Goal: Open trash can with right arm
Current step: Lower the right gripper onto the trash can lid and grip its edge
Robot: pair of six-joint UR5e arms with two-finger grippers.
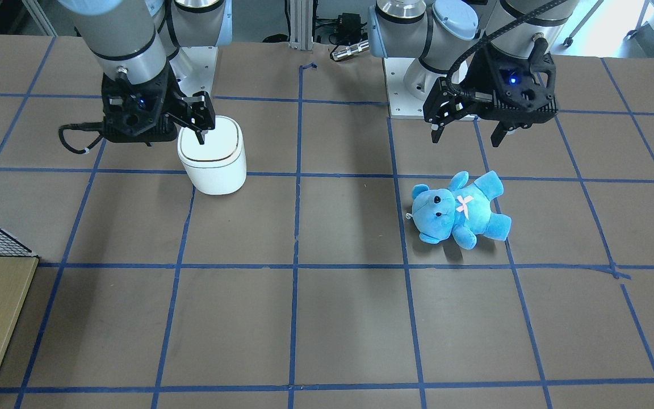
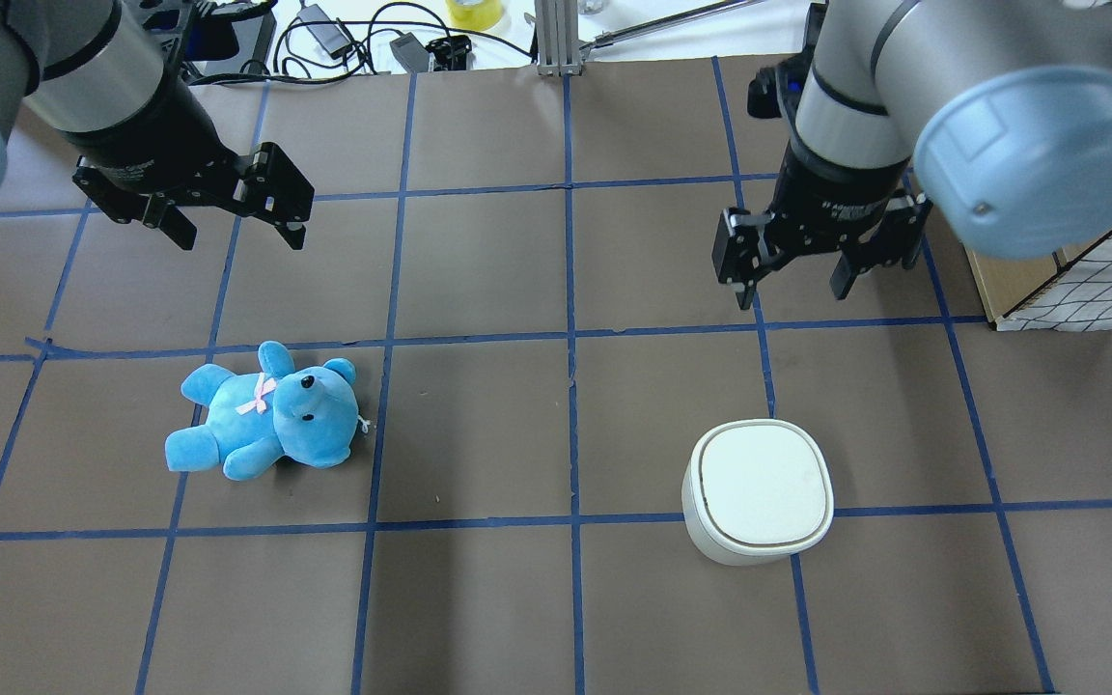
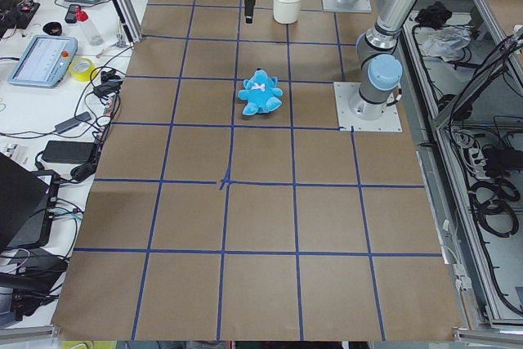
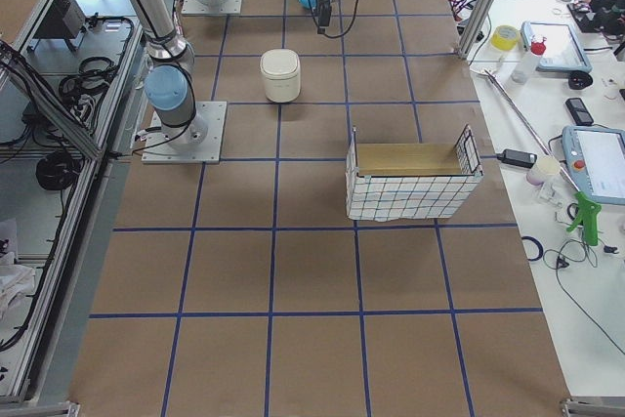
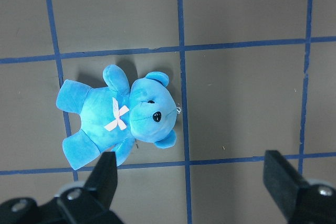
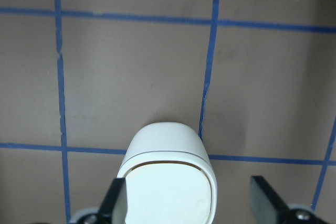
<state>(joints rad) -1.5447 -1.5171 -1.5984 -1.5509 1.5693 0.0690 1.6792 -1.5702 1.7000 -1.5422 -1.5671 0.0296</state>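
Note:
The white trash can point(image 2: 759, 487) stands on the table with its lid down; it also shows in the front view point(image 1: 213, 156) and at the bottom of the right wrist view point(image 6: 168, 182). My right gripper point(image 2: 795, 285) is open and empty. It hangs in the air above the can and a little beyond it, not touching it, and shows in the front view point(image 1: 171, 136) and the right wrist view point(image 6: 189, 203). My left gripper point(image 2: 237, 232) is open and empty above the table.
A blue teddy bear point(image 2: 266, 415) lies on the table below my left gripper, also in the left wrist view point(image 5: 121, 116). A wire-sided basket point(image 4: 410, 183) stands at the table's right end point(image 2: 1077, 280). Blue tape lines grid the brown table.

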